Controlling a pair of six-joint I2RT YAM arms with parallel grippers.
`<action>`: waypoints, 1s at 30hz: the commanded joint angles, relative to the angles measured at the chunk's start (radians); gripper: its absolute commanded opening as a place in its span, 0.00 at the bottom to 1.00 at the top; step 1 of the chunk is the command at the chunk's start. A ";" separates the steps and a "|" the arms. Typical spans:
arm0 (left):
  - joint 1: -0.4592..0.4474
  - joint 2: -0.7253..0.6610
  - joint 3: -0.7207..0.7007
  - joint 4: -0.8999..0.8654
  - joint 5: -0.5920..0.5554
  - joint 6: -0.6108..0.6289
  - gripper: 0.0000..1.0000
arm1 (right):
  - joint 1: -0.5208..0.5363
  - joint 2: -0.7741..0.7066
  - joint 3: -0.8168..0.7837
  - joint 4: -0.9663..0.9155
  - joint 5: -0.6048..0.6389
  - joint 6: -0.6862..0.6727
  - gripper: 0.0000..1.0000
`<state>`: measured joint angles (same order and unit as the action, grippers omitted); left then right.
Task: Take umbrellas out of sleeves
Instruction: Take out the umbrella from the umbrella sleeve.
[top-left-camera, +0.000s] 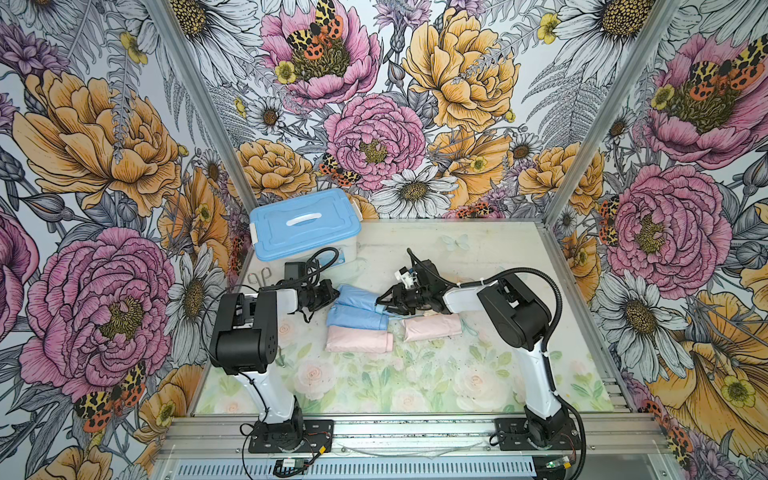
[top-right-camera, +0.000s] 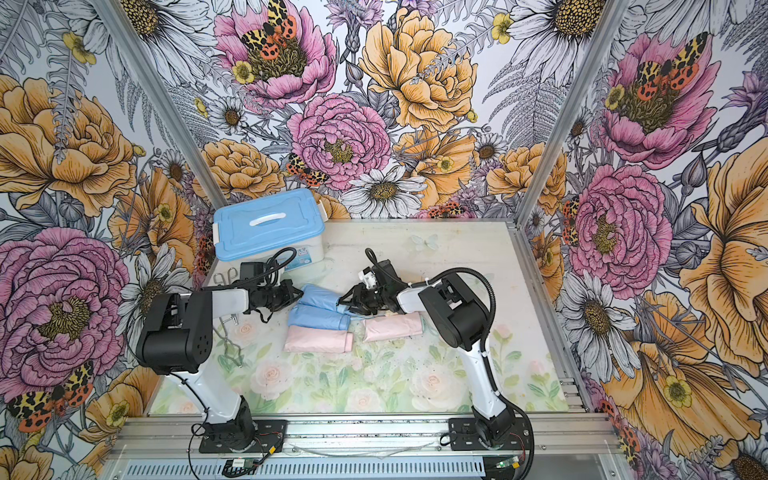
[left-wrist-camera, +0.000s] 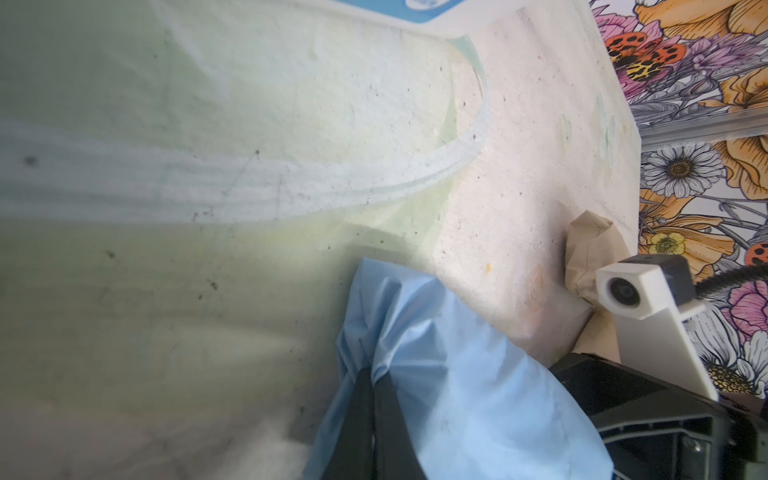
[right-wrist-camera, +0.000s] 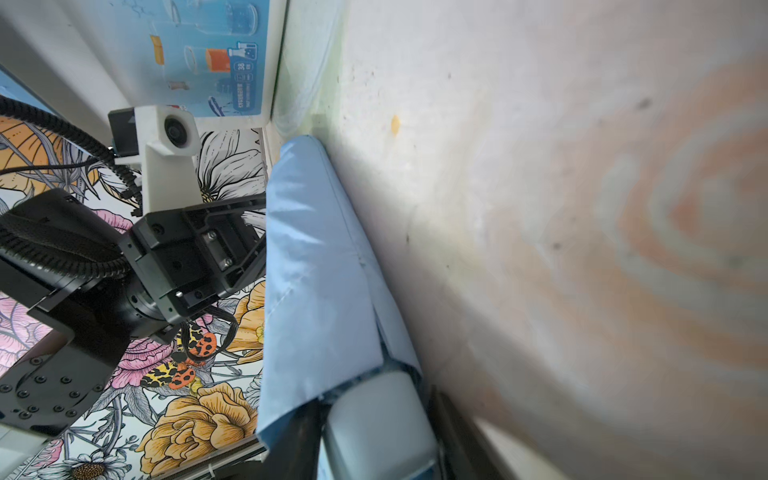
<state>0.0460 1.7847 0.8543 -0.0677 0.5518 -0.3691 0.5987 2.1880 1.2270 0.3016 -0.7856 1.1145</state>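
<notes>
In a top view the blue sleeve (top-left-camera: 358, 297) lies mid-tabletop (top-left-camera: 498, 257), between both arms. In the left wrist view, the left claw (left-wrist-camera: 375, 382) is clenched on its fabric. In the right wrist view, the right claw (right-wrist-camera: 374, 397) grasps the blue umbrella (right-wrist-camera: 374, 428) at the sleeve's mouth.

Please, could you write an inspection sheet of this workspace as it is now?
Surface: floral table mat, dark specks.
Job's things: far blue sleeve, near blue sleeve, pink sleeve and second pink sleeve, all look filled. A cream bundle is partly hidden.
Clutter: blue-lidded box; small metal item, unclear.
Grippers: left gripper shut on the far blue sleeve's end; right gripper shut on the umbrella handle at its mouth.
Cables: black hoses arch over both arms.
Surroundings: floral walls.
</notes>
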 joint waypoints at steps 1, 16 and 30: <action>-0.001 0.010 -0.023 0.001 -0.011 -0.017 0.00 | 0.018 0.032 -0.023 0.154 -0.003 0.096 0.41; 0.025 -0.026 -0.027 0.012 0.012 -0.031 0.00 | -0.015 0.036 -0.054 0.326 0.016 0.207 0.00; 0.087 -0.067 -0.049 0.013 0.013 -0.027 0.00 | -0.068 0.000 -0.100 0.355 -0.015 0.193 0.00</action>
<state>0.1078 1.7405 0.8207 -0.0551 0.5922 -0.3943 0.5499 2.2204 1.1404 0.6426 -0.8169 1.3163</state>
